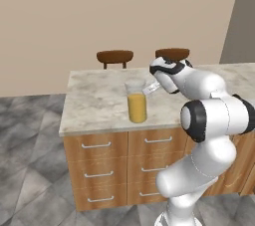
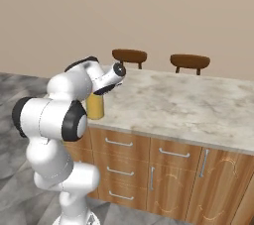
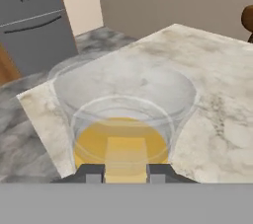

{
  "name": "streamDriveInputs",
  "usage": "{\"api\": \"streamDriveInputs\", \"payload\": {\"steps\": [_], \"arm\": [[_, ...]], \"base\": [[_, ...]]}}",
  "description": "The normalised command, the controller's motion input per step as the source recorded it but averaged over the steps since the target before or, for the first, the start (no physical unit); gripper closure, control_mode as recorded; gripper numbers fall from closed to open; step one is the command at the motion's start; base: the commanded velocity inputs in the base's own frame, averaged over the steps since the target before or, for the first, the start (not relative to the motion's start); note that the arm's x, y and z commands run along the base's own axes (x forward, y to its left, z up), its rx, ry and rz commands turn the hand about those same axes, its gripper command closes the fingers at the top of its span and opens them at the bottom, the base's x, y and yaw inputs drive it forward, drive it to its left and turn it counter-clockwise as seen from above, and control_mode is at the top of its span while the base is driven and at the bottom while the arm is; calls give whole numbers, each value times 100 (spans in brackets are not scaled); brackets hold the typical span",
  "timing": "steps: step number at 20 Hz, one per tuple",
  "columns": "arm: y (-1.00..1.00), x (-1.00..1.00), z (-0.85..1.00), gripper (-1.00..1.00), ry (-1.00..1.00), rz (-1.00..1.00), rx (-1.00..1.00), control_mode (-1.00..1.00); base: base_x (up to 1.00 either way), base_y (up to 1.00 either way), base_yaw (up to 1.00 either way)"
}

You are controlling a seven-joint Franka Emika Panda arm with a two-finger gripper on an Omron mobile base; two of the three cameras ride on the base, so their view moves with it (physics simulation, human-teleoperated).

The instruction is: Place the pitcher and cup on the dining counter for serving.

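The clear pitcher with orange juice stands upright on the dining counter, close to its front edge. My gripper comes in from the right at the height of the pitcher's rim. In the hand view I look down into the pitcher; its thin handle sits between my fingertips, which press against both of its sides, so the gripper is shut on it. From the right base view the pitcher is partly behind my arm. The green cup is out of view.
Two brown round-backed stools stand behind the counter. Wooden drawer fronts with silver handles run below the marble top, which stretches far to the right. A dark grey appliance stands beyond the counter's end.
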Motion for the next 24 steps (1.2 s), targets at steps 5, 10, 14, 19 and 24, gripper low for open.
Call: {"api": "streamDriveInputs", "payload": {"steps": [5,10,14,19,24], "arm": [[7,77,0,100,-5,0,-5,-100],[1,90,0,100,0,0,0,-100],[0,27,0,100,-6,0,1,-100],[0,6,0,100,-20,6,7,-100],[0,-5,-23,100,-12,10,1,-100]], "base": [[0,0,0],[0,0,0],[0,0,0],[0,0,0],[0,0,0]]}}
